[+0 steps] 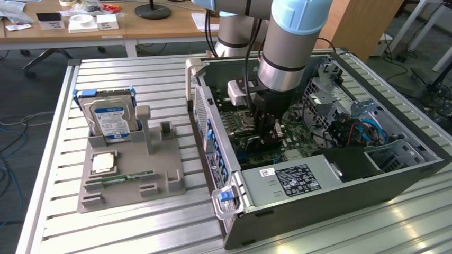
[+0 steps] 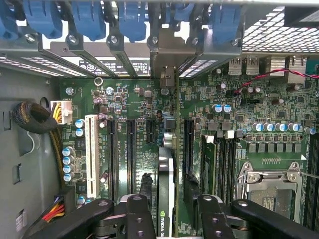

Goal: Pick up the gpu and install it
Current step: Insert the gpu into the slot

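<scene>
Standing by the open computer case (image 1: pixel 367 185), I see the arm reaching straight down into it, so the gripper (image 1: pixel 270 138) is partly masked by its own black body and by the wrist above. In the wrist view the gripper (image 2: pixel 169 211) shows two black fingers (image 2: pixel 139 214) set either side of the gpu (image 2: pixel 166 189), with a slim gap between each pad and the card, so the jaws look spread and nothing is clamped. The gpu stands on edge on the green motherboard (image 2: pixel 139 129), in line with the long slots, its metal bracket (image 2: pixel 169 64) up against the case's rear slot wall. How fully it is seated in the slot I cannot tell, since the fingers cover its near end. A small green logo shows on the card's shroud, its lettering cut off by the frame edge.

The white label (image 1: pixel 300 182) on the power supply inside the case carries print too fine to read. Outside the case, on the side away from the drive bays, a grey holder tray (image 1: pixel 127 185) sits on the slatted table (image 1: pixel 84 233). In it a hard drive (image 1: pixel 111 119) with a blue label stands upright, its text unreadable, and a green memory stick (image 1: pixel 124 178) stands on its long edge near the tray's middle.
</scene>
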Robot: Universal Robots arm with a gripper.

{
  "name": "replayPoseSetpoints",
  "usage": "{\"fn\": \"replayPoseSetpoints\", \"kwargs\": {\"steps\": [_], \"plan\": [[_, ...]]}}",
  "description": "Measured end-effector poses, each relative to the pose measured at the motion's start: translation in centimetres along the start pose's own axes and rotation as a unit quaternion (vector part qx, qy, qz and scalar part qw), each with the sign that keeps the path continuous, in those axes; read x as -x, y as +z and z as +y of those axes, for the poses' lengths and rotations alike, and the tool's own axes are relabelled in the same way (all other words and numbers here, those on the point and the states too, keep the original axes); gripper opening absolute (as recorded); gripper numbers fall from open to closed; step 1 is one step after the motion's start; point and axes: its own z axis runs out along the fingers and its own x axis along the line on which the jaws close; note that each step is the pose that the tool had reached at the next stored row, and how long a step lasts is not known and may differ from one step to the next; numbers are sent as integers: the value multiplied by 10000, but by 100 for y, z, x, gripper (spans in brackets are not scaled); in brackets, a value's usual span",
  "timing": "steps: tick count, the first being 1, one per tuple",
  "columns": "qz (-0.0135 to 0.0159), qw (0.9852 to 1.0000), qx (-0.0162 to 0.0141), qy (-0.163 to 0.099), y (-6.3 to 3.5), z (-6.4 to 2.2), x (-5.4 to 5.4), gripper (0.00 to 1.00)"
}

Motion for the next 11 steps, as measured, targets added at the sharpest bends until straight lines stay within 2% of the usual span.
{"fn": "replayPoseSetpoints", "kwargs": {"steps": [5,11], "plan": [[1,10000,1,0,-16,0,0,40],[0,10000,0,0,-127,-4,5,40]]}}
